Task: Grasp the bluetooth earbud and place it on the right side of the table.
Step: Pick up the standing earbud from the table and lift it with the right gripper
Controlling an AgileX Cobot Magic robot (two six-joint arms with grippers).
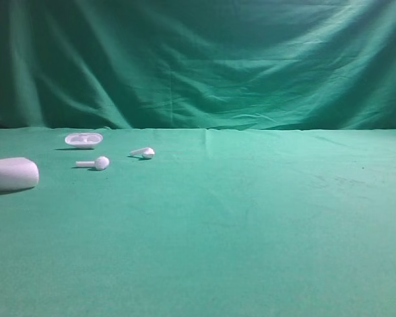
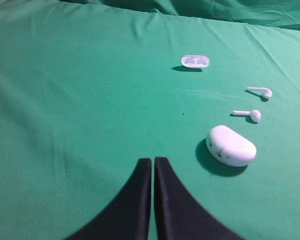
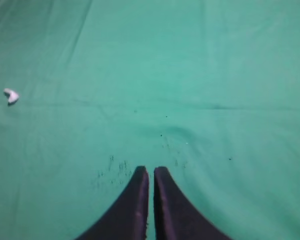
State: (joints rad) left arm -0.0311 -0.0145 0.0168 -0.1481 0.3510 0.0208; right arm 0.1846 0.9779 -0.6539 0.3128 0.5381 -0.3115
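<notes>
The bluetooth earbud [image 1: 144, 152], small, white and stubby, lies on the left part of the table [image 1: 251, 231], which is covered in green cloth. In the left wrist view the bluetooth earbud [image 2: 261, 92] rests far to the right, well ahead of my left gripper [image 2: 153, 161]. That gripper is shut with nothing in it. The right wrist view has the bluetooth earbud [image 3: 11, 95] at its far left edge, distant from my right gripper [image 3: 151, 171], which is shut and empty above bare cloth. Neither gripper appears in the exterior high view.
A second white earbud with a long stem [image 1: 96, 162] lies left of the task one. Behind it sits a white oval case tray [image 1: 84, 139]. A rounded white lid [image 1: 11, 174] rests at the left edge. A green curtain [image 1: 198, 59] hangs behind.
</notes>
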